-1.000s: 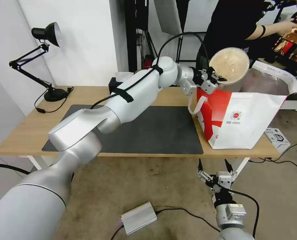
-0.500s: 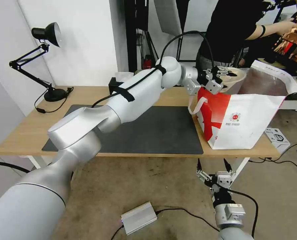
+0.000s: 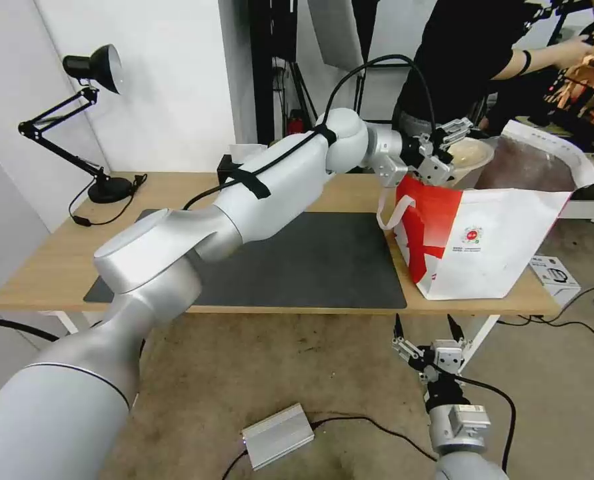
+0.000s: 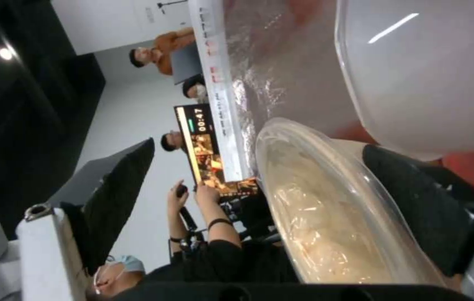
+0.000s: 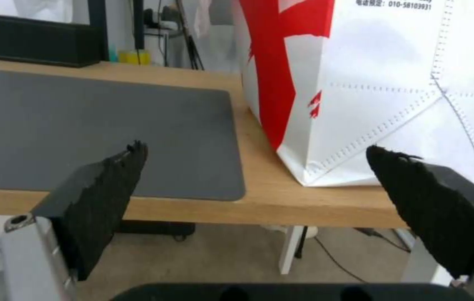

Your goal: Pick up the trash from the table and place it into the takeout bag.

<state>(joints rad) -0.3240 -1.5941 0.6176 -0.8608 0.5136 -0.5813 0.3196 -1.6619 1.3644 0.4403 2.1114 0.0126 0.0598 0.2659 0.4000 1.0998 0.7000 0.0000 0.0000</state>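
Note:
The clear plastic bowl with beige food remains lies tilted in the mouth of the white and red takeout bag at the right end of the table. My left gripper is at the bag's left rim, open, with the bowl lying beside one finger. Deeper in the foil lining sits a white plastic bowl. My right gripper is held open in front of the table's front edge, facing the bag. The red cup is hidden.
A dark grey mat covers the table's middle. A black tissue box and a black desk lamp stand at the back. On the floor lie a silver box and cables. A person stands behind the bag.
My left gripper has released the clear plastic bowl from above the bag into its mouth, opened wide, and risen a little. The right arm has stayed put.

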